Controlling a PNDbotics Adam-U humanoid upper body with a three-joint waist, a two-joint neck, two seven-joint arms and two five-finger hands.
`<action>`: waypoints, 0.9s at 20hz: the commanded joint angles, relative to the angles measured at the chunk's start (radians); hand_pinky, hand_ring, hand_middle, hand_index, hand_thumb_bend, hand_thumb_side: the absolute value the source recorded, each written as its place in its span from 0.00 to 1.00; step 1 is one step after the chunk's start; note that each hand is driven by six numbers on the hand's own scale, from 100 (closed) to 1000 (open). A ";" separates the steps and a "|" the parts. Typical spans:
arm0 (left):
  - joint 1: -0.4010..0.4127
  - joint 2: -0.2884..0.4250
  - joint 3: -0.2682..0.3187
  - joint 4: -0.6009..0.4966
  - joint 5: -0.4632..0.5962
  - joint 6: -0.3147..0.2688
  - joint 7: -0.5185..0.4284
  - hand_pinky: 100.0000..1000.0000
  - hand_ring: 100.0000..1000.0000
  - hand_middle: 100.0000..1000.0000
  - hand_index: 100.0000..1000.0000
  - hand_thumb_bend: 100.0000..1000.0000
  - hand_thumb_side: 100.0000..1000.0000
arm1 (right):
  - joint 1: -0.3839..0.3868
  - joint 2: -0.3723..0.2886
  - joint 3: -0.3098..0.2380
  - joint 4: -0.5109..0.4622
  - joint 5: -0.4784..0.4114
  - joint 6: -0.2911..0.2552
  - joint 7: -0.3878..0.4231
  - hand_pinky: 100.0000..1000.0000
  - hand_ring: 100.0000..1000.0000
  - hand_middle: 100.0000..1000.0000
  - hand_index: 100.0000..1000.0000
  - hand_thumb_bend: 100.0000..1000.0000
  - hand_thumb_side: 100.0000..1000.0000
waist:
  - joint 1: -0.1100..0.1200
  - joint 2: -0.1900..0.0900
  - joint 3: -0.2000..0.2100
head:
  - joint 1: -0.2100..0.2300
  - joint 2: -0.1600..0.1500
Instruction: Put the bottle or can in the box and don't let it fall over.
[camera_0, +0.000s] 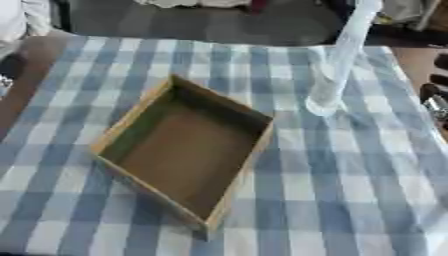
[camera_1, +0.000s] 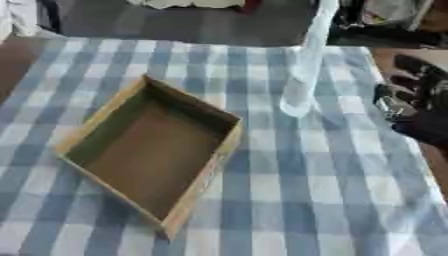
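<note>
The clear bottle (camera_1: 302, 65) stands upright beside the empty box (camera_1: 149, 150), left of the nearer right robot hand (camera_1: 420, 100), whose fingers look relaxed and grasp nothing.

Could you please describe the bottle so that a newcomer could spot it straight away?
On the blue-and-white checked tablecloth lies an open, empty cardboard box. Just past its far right corner stands the bottle, tall, slim and see-through, the only upright thing there.
</note>
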 joint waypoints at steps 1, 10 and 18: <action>-0.017 0.001 0.009 -0.030 0.014 0.002 0.011 1.00 1.00 1.00 0.84 0.13 0.73 | -0.007 -0.025 -0.011 -0.021 0.002 0.000 0.001 1.00 1.00 1.00 0.96 0.00 0.12 | 0.000 -0.018 0.003 | 0.000 -0.008; -0.011 0.005 -0.012 -0.056 0.146 0.017 0.119 1.00 1.00 1.00 0.73 0.04 0.70 | -0.018 -0.055 -0.006 0.000 0.008 -0.008 0.029 1.00 1.00 1.00 0.96 0.00 0.13 | 0.001 -0.012 0.006 | -0.037 0.003; -0.012 0.003 -0.011 -0.051 0.158 0.009 0.122 1.00 1.00 1.00 0.73 0.01 0.70 | -0.070 -0.098 -0.001 0.085 -0.033 -0.054 0.049 1.00 1.00 1.00 0.96 0.00 0.24 | 0.009 0.005 0.010 | -0.073 0.003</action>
